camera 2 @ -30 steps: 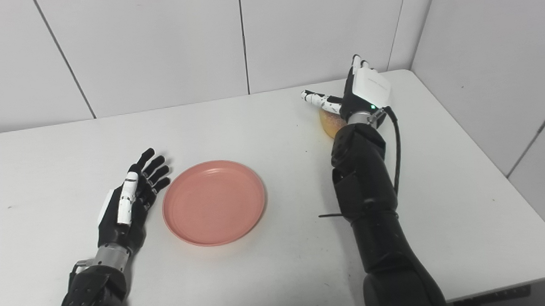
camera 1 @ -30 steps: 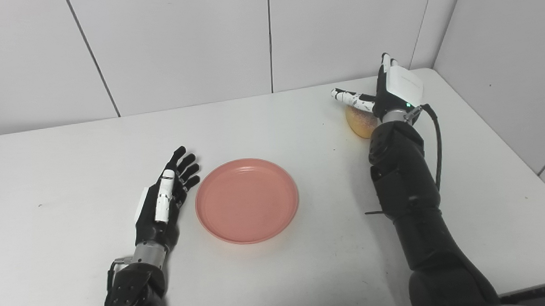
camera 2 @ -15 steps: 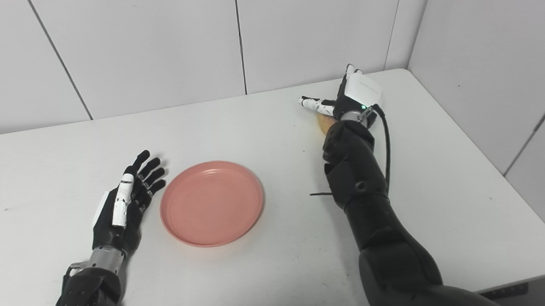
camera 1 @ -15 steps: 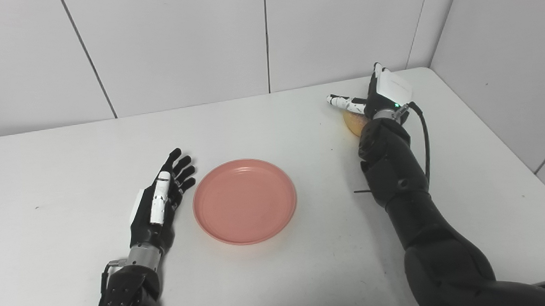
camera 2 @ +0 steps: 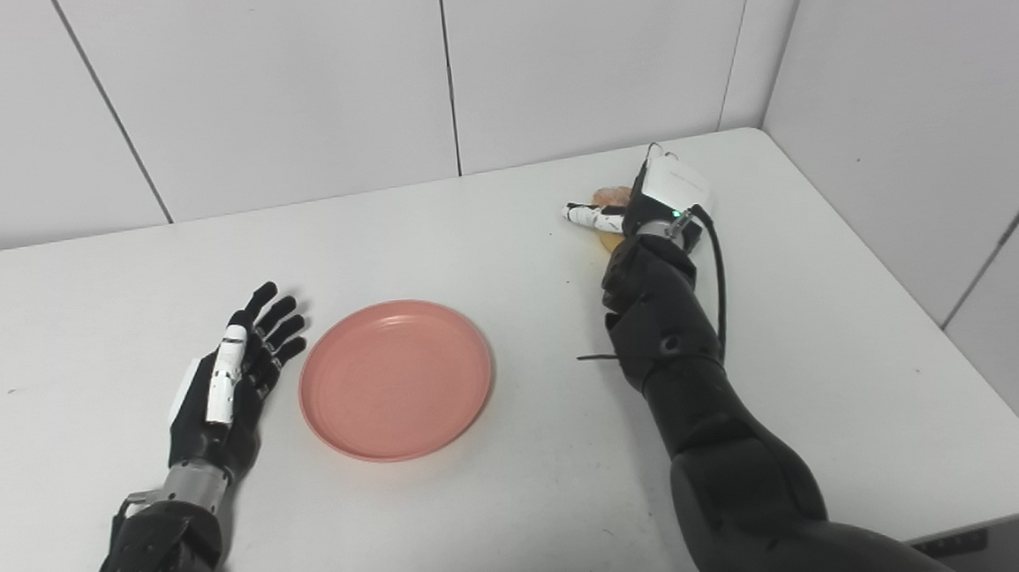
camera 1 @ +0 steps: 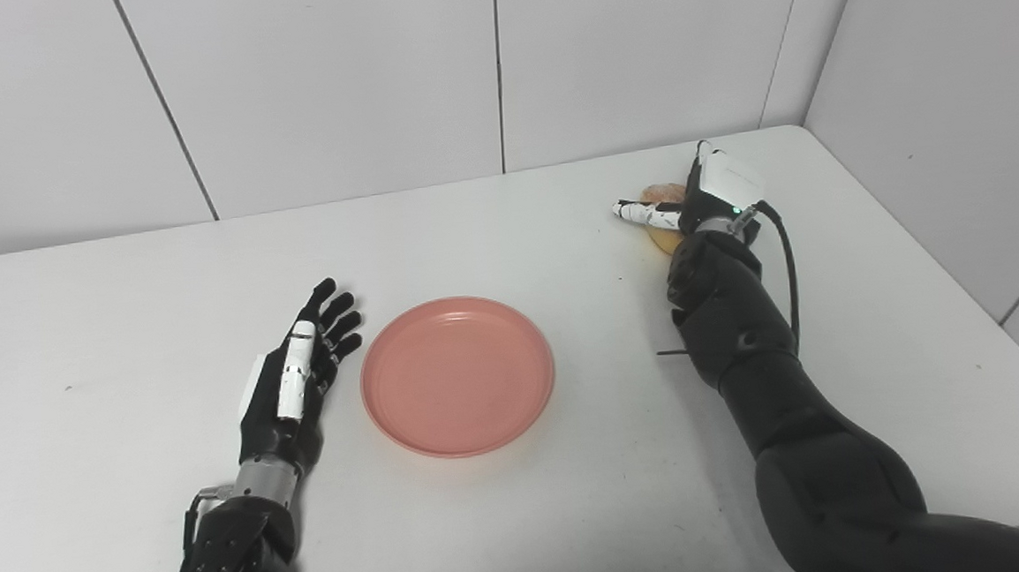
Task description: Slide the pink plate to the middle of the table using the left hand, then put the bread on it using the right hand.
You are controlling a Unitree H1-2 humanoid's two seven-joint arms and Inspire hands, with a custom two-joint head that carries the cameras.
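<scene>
We note the main risk at the bread (camera 1: pixel 661 195), upper right of the frame: the right hand (camera 1: pixel 709 199) lies over it with only slivers of crust showing past the thumb and wrist, and we cannot tell whether the fingers have closed on it. If the hand lifts on a shallow or one-sided hold, we judge the soft loaf could roll out or drop short of the pink plate (camera 1: pixel 457 375). A second risk: the forearm sweeping low toward centre frame could nudge the plate off its spot. The plate sits flat at centre frame on the table (camera 1: pixel 523 515), well apart from the bread. The right arm reaches long from lower right, palm down, thumb pointing left. The left hand (camera 1: pixel 296 377) rests just left of the plate, fingers spread, holding nothing.
</scene>
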